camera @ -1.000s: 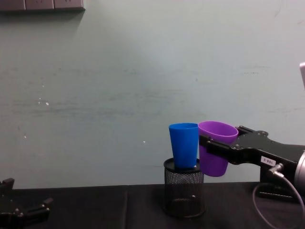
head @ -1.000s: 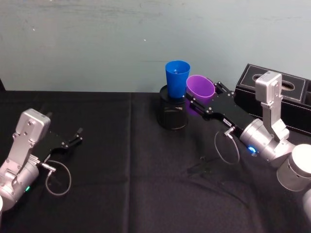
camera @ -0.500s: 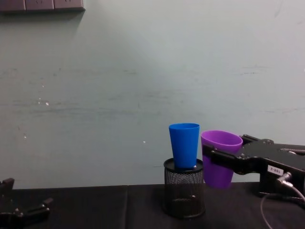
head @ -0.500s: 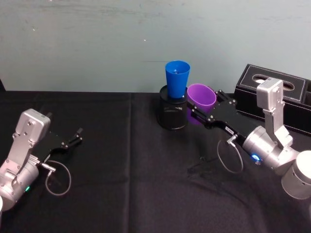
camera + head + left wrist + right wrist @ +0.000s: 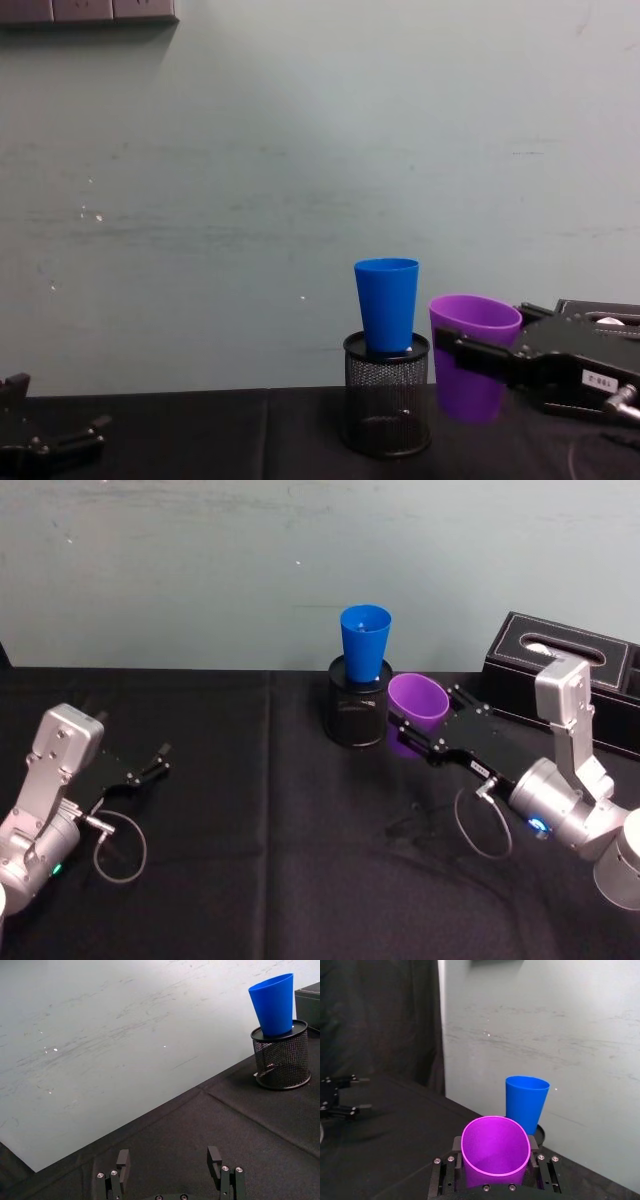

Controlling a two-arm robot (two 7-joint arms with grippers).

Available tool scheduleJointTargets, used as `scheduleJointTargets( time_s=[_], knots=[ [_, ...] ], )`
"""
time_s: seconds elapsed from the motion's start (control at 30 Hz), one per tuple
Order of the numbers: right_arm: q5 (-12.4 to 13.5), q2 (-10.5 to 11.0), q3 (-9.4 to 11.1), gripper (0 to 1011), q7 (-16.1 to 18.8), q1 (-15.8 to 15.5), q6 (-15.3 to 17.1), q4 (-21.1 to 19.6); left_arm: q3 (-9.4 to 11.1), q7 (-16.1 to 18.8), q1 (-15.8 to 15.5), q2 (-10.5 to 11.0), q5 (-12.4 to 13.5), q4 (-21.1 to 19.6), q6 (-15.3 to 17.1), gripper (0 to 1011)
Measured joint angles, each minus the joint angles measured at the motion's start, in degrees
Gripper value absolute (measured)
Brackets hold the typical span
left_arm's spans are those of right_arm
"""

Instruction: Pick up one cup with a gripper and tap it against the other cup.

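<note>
Mid-frame, the blue tapered cup [image 5: 364,640] stands on a round wire-mesh holder [image 5: 357,718]. The right gripper [image 5: 420,735] clasps the purple cup [image 5: 418,702] (smooth plastic) beside it. The left gripper [image 5: 155,761] idles lower left, fingers spread.

Purple cup [image 5: 418,701]; blue cup [image 5: 365,642]; black mesh holder [image 5: 356,720].

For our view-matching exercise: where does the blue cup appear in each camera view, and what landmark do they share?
Head view: blue cup upper middle.
Left wrist view: cup upper right corner.
Right wrist view: cup right of centre, behind the purple cup.
Chest view: cup lower middle, right of centre.
Shared landmark: the black wire-mesh pen holder it stands on.
</note>
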Motion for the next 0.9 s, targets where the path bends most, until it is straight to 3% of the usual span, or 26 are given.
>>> scheduleJointTargets(
  time_s=[0.9],
  knots=[
    [3.5,2.5,-1.1,733,2.6,-4.1,0.0,-1.7,0.0,0.0,0.0,0.0,0.0,0.0,0.0,1011]
  ],
)
